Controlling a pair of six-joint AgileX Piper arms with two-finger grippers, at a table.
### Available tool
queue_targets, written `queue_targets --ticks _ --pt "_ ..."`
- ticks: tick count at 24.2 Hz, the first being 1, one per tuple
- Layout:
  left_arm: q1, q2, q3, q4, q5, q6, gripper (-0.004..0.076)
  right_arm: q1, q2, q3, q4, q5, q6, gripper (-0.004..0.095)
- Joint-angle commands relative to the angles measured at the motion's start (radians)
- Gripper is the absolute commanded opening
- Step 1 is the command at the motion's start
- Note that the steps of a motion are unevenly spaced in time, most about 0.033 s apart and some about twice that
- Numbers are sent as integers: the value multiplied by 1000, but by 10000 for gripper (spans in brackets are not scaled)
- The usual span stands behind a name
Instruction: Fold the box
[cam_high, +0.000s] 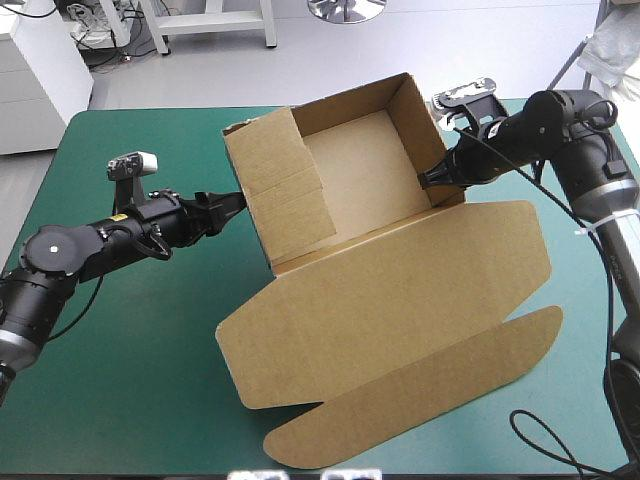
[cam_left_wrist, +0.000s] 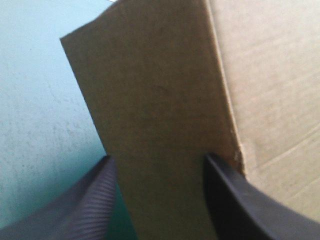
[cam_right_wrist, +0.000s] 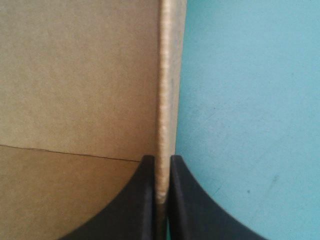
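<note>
The brown box stands as an open tray at the table's middle, its lid lying flat toward the near edge. My left gripper is at the tray's left wall. In the left wrist view its black fingers stand apart, and this gripper is open with the wall's board in front of them. My right gripper is at the right wall near its front corner. The right wrist view shows that gripper shut on the wall's upright edge.
The teal-green cover lies bare left of and in front of the box. The lid's curved tuck flap reaches almost to the near edge. The tray's far wall stands close to the table's far edge.
</note>
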Motion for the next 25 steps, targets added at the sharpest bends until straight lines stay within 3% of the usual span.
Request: queue_targets --ticks 1,6,14,23,25 --pt "-7 -25 -31 -108 -96 -6 631 0 -41 -29 10 -35 2 -12" --pt "-7 -25 -31 -280 -97 -18 635 0 -41 -29 8 -21 2 -12" --pt "-7 -1 -31 -260 54 -15 635 0 -41 -29 8 -11 2 -12" --pt "-7 53 -31 -271 126 -15 635 0 -41 -29 5 3 -1 -12" --pt "-9 53 -31 -238 99 -137 635 0 -41 -29 5 3 -1 -11"
